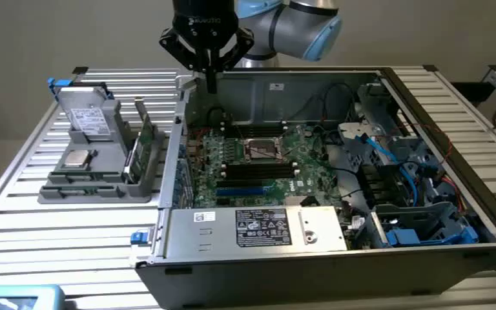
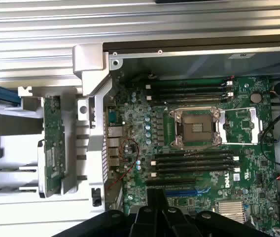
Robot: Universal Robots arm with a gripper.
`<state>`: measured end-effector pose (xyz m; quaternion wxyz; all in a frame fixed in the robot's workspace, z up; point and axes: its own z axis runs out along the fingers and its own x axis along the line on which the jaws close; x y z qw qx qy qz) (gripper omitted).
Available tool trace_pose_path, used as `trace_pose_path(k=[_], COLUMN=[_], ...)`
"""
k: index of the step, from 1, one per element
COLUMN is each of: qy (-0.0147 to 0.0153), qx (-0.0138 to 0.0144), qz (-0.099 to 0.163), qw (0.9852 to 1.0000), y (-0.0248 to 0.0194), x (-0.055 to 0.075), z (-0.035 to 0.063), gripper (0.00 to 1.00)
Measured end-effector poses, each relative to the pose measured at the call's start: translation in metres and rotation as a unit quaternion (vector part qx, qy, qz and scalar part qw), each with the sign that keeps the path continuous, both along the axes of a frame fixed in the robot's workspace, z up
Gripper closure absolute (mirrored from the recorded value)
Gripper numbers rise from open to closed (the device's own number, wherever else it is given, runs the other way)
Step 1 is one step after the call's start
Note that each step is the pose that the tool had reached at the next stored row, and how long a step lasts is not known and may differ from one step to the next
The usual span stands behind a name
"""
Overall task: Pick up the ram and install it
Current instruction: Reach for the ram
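The ram (image 1: pixel 147 139) is a slim dark green stick standing on edge in the grey parts holder (image 1: pixel 101 187), at the exterior view's left of the open computer case (image 1: pixel 317 258). In the wrist view the ram (image 2: pixel 51 143) sits in the holder beside the case wall. My gripper (image 1: pixel 211 87) hangs above the case's back left corner, fingers shut together with nothing between them. Its black fingers (image 2: pixel 157 200) point down over the motherboard (image 2: pixel 140 123). Bare black memory slots (image 2: pixel 194 163) flank the CPU socket (image 2: pixel 196 127).
The holder also carries a hard drive (image 1: pixel 88 119) and a chip (image 1: pixel 77 158). Cables and blue drive bays (image 1: pixel 420 213) crowd the case at the exterior view's right. The case's metal walls (image 1: pixel 179 129) stand between holder and motherboard. All rests on a slatted table (image 1: pixel 59 239).
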<state>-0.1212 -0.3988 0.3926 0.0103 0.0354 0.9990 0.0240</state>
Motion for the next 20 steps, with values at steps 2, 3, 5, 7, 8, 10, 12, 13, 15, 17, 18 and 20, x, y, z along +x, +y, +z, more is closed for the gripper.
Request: trace_pose_path(k=[2, 3, 5, 7, 8, 10, 12, 13, 15, 17, 18, 20], qy=[0.0, 0.0, 0.0, 0.0, 0.0, 0.0, 0.0, 0.0, 0.0, 0.0, 0.0, 0.0], qx=[0.0, 0.0, 0.0, 0.0, 0.0, 0.0, -0.0001, -0.0001, 0.0, 0.0, 0.0, -0.0001], qz=[0.0, 0.0, 0.0, 0.0, 0.0, 0.0, 0.0, 0.0, 0.0, 0.0, 0.0, 0.0], qw=[1.0, 1.0, 1.0, 1.0, 1.0, 1.0, 1.0, 1.0, 1.0, 1.0, 1.0, 1.0], y=[0.0, 0.0, 0.0, 0.0, 0.0, 0.0, -0.0003, -0.0007, -0.002, -0.0031, -0.0036, -0.0043], x=[0.0, 0.0, 0.0, 0.0, 0.0, 0.0, -0.002, -0.005, -0.012, -0.021, -0.025, -0.035], z=[0.0, 0.0, 0.0, 0.0, 0.0, 0.0, 0.0001, 0.0, 0.0, -0.0002, -0.0003, -0.0005], gripper=[0.89, 0.89, 0.89, 0.89, 0.89, 0.89, 0.89, 0.89, 0.89, 0.89, 0.89, 0.89])
